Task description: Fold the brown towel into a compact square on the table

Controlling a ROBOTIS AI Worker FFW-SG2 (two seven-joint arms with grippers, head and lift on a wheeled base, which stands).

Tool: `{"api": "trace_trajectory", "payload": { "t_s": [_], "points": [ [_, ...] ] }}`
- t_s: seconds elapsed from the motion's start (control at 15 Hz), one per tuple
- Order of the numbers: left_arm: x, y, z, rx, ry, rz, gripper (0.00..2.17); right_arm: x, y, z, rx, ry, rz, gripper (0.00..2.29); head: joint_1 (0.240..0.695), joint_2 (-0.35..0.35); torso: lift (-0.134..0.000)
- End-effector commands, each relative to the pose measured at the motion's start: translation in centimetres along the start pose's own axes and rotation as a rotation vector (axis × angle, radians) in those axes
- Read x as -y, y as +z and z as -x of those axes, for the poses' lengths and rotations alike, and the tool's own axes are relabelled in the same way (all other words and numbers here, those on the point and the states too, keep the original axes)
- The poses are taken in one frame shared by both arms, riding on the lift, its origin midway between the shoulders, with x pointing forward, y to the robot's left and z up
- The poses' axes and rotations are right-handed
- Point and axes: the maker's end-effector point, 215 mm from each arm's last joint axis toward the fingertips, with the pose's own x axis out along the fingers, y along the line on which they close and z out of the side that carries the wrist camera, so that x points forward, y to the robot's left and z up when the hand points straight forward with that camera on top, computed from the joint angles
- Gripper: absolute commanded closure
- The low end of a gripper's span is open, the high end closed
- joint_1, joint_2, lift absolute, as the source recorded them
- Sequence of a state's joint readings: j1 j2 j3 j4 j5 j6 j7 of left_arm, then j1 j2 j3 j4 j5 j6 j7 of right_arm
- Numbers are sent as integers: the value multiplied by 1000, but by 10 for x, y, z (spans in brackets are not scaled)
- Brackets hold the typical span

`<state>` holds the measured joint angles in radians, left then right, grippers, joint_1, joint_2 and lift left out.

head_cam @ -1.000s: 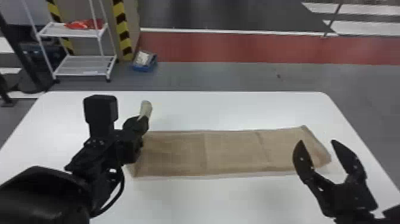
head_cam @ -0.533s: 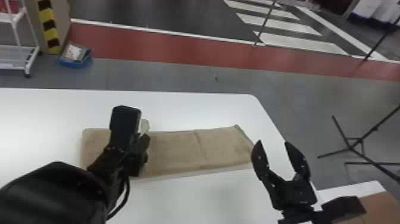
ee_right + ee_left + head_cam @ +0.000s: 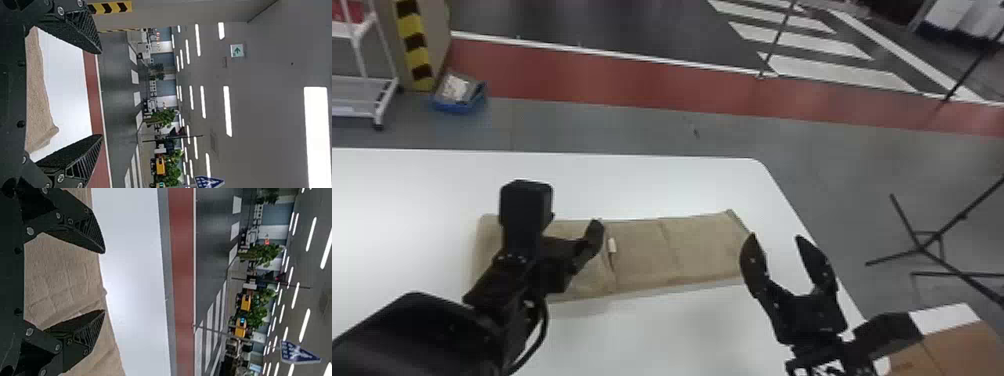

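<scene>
1. The flap (image 3: pixel 589 282), lifted earlier, now lies over the rectangular brown cloth towel (image 3: pixel 642 255) on the white table (image 3: pixel 682 185).
2. The black left gripper (image 3: pixel 574 227), fingers spread, is above it.
3. The black right gripper (image 3: pixel 776 236) also gapes.
4. The towel bears a small pale label (image 3: pixel 612 245).

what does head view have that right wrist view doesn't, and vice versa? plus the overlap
Head view: blue bin, white rack, cardboard box, black floor stand, towel's small pale tag.
Right wrist view: ceiling lights, green sign, trees.
Shared: brown towel lying on the white table, red floor strip, and the right tool, open.
</scene>
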<state>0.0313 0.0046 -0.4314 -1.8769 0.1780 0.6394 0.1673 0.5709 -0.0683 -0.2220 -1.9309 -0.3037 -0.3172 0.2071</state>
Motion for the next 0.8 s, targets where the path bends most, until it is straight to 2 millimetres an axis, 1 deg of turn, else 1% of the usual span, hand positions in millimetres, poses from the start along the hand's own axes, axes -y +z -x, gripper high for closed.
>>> {"api": "trace_trajectory", "payload": {
  "t_s": [0.0, 0.07, 0.13, 0.2, 0.27, 0.33, 0.4, 0.47, 0.53, 0.6, 0.73],
  "points": [
    [-73, 10, 17, 113, 112, 7, 90, -18, -14, -16, -51, 32, -17, 147, 695, -350, -123],
    [-104, 10, 28, 149, 155, -7, 137, -28, -21, -25, -74, 47, -9, 164, 695, -350, -123],
    [-140, 11, 44, 180, 207, -17, 154, -39, -33, -34, -118, 62, 7, 238, 695, -308, -123],
    [-172, 4, 59, 189, 263, -10, 154, -47, -46, -43, -165, 78, 6, 313, 695, -270, -123],
    [-200, 2, 72, 206, 310, -13, 154, -57, -61, -52, -211, 92, -2, 323, 695, -221, -123],
    [-229, 5, 89, 241, 360, -10, 154, -72, -78, -63, -264, 117, -13, 323, 695, -173, -123],
    [-250, 4, 101, 253, 385, -12, 154, -88, -94, -70, -316, 145, -15, 380, 695, -126, -123],
    [-269, -1, 110, 248, 409, -7, 154, -110, -107, -80, -345, 181, -8, 387, 695, -79, -123],
    [-277, -3, 115, 247, 419, -1, 154, -129, -116, -86, -358, 215, 7, 387, 695, -34, -123],
    [-278, -3, 120, 257, 418, -1, 154, -149, -124, -94, -361, 251, 28, 390, 695, 44, -123],
    [-274, -1, 122, 275, 407, -4, 154, -177, -133, -96, -376, 298, 39, 407, 695, 100, -123]
  ]
}}
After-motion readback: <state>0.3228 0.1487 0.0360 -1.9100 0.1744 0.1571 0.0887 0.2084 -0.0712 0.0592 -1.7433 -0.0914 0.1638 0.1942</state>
